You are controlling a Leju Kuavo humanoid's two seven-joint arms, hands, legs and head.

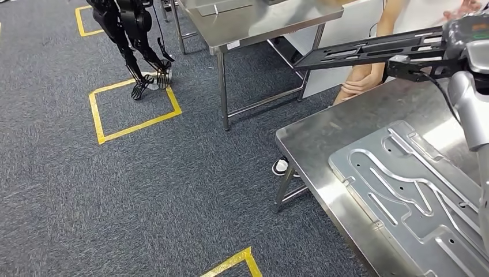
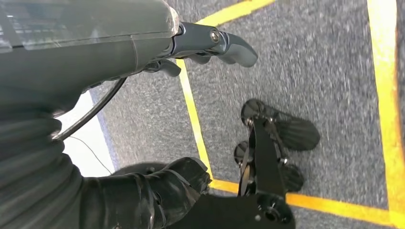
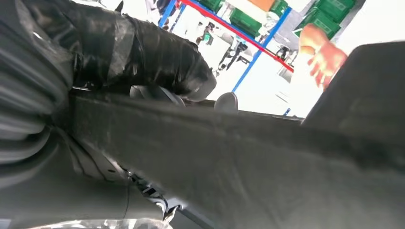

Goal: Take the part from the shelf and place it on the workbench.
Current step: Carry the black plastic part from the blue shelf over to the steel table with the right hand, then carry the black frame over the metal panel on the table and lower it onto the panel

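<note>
The part [image 1: 360,51] is a long flat black frame with cut-outs. My right hand [image 1: 413,64] grips it at its right end and holds it level in the air, above the far edge of the steel workbench [image 1: 323,144]. In the right wrist view the part [image 3: 248,162] runs across the picture, with my dark thumb [image 3: 157,57] pressed on its top side. My left hand [image 2: 191,43] hangs over the carpet with its fingers [image 2: 234,47] stretched out and holds nothing.
A large silver plate with grooves [image 1: 415,190] covers much of the workbench. A person's arm [image 1: 360,81] is just behind the bench's far edge, under the part. A second steel table [image 1: 259,23] and a black robot [image 1: 132,34] stand further off. Yellow tape squares [image 1: 135,109] mark the carpet.
</note>
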